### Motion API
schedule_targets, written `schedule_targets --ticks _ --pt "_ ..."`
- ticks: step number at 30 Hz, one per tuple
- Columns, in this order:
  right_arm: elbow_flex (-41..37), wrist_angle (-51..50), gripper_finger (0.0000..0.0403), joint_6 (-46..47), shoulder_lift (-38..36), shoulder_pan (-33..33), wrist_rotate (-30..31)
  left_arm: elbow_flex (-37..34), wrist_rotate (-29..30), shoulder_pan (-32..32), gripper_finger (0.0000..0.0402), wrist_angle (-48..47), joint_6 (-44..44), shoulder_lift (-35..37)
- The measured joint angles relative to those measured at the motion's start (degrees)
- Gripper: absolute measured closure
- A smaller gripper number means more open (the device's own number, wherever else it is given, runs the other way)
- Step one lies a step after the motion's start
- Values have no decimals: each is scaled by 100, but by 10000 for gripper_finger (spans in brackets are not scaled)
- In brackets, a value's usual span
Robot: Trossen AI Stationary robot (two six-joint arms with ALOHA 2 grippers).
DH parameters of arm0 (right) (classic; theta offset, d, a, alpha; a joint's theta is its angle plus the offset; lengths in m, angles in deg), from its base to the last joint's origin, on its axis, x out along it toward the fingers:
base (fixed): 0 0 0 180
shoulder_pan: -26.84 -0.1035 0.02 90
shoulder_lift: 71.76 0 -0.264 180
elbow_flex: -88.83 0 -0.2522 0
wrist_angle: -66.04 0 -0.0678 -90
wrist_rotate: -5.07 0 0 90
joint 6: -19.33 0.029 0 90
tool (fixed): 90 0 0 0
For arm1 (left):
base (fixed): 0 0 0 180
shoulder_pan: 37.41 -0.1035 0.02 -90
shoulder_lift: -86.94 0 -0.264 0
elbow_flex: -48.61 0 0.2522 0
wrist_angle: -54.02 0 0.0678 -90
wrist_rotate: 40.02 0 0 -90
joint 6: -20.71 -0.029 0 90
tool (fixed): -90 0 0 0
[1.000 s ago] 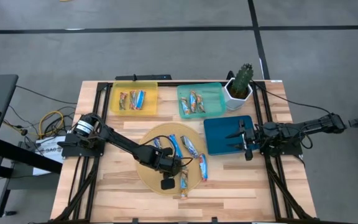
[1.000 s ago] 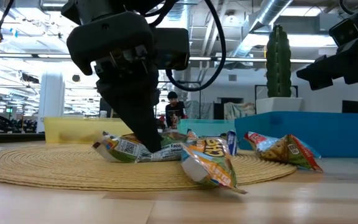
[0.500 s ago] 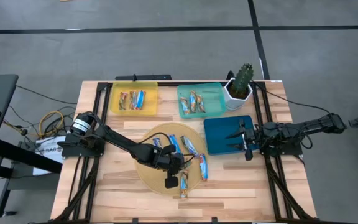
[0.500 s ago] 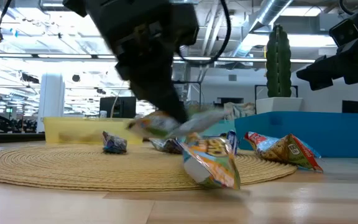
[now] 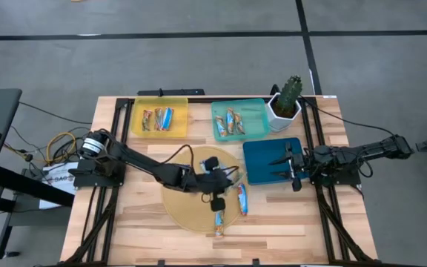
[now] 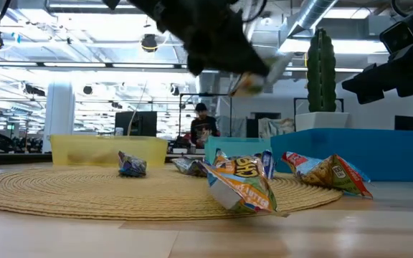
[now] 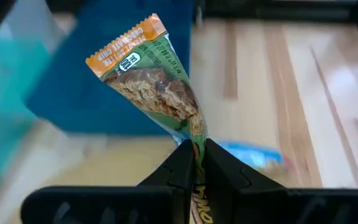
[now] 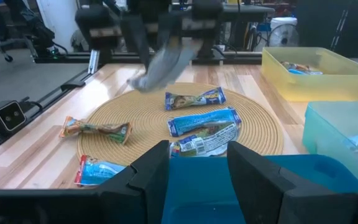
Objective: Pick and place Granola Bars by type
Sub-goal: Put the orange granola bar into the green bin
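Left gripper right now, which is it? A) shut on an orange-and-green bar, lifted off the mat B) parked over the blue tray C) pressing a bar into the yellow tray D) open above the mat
A: in the left wrist view the left gripper pinches an orange-and-green bar; the low view shows that bar in the air above the woven mat.

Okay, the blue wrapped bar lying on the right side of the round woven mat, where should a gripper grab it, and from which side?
Grip the blue bar across its middle, coming straight down from above. It lies flat on the woven mat with its long axis running roughly front to back, so the fingers should close across its narrow width. Its sides look free of other bars.
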Motion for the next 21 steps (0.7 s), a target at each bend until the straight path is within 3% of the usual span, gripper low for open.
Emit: schedule_targets --ticks 9,21 --pt "1 0 249 -1 2 -1 0 0 386 -245 380 977 -987 400" --pt "1 1 249 0 2 0 -1 0 461 -594 380 1101 -1379 536"
